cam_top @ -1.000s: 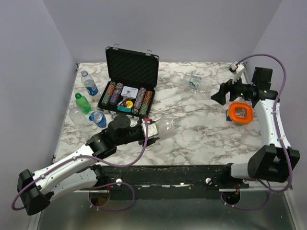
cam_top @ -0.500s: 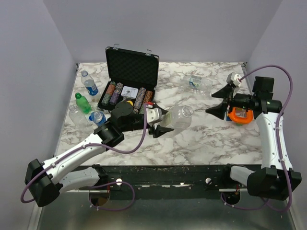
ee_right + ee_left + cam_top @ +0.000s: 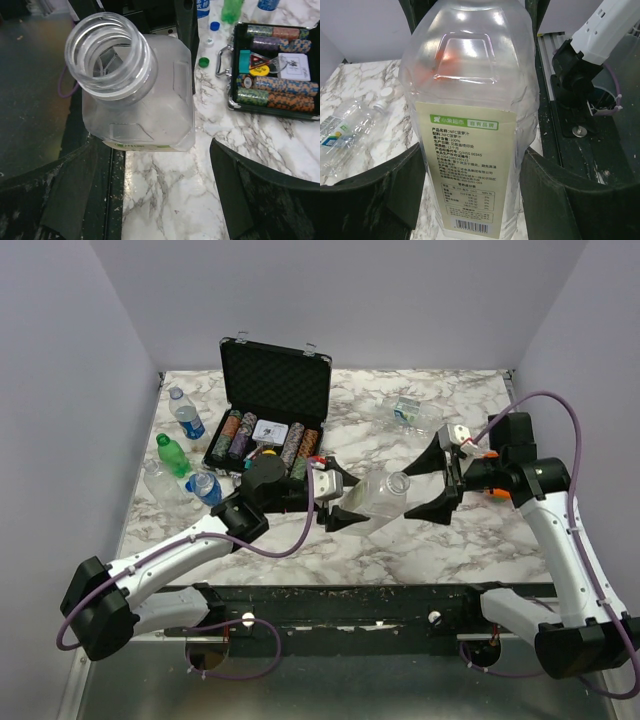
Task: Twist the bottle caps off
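Note:
A clear square bottle (image 3: pixel 368 496) with a pale label (image 3: pixel 465 165) hangs above the table, my left gripper (image 3: pixel 335 498) shut on its body. Both left fingers (image 3: pixel 370 190) press the bottle's sides. Its threaded mouth (image 3: pixel 107 50) is bare, with no cap, and points at my right gripper (image 3: pixel 425 485). That gripper (image 3: pixel 155 150) stands wide open just short of the neck, touching nothing. Loose blue (image 3: pixel 215 26), white (image 3: pixel 209 41) and green (image 3: pixel 203 62) caps lie on the marble near the chip case.
An open black chip case (image 3: pixel 270 435) stands at the back left. Beside it are a blue-label bottle (image 3: pixel 186 418), a green bottle (image 3: pixel 172 455) and another bottle (image 3: pixel 205 487). A clear bottle (image 3: pixel 415 412) lies at the back right. An orange object (image 3: pixel 492 490) peeks from behind the right arm.
My left arm has lifted the clear bottle and carried it right, toward the middle. My right arm has swung left and up to face the bottle's mouth, jaws wide.

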You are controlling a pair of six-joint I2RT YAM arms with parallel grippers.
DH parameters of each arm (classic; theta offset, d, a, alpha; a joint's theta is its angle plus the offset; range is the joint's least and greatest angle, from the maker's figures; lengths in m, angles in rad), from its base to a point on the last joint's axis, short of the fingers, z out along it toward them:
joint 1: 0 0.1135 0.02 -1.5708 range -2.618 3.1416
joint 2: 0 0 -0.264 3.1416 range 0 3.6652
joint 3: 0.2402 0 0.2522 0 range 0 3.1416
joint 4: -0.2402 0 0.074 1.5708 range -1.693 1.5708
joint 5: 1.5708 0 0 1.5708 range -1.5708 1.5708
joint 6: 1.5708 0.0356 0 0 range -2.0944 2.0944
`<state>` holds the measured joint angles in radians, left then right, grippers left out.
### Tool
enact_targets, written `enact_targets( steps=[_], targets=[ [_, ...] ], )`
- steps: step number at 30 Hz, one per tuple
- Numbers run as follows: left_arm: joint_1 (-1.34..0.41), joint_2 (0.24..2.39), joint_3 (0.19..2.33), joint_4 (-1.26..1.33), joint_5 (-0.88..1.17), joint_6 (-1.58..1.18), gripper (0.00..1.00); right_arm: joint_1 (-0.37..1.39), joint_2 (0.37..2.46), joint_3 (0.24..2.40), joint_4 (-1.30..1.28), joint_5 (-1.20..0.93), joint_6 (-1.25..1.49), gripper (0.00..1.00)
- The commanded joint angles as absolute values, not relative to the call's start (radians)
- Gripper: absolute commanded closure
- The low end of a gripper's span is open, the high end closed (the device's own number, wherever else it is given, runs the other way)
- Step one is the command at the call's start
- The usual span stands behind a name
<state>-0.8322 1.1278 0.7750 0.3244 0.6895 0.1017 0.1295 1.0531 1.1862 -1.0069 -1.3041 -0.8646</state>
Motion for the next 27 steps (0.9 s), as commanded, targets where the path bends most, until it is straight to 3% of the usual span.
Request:
enact_targets(
  steps=[1,11,27],
  targets=[
    [-0.842,1.083,0.762,0.278,0.66,0.219,1.0,0.181,1.089,1.157,-0.867,-1.355,-0.68,0.0],
    [-0.857,1.112,0.768,0.265,0.631,0.218,1.0,0.258,1.147,1.178,-0.788,-1.328,-0.557,0.0],
    [-0.857,1.218,0.896,0.118,0.58,0.091,1.0,0.272,1.141,1.236,-0.93,-1.233,-0.667,0.0]
  ],
)
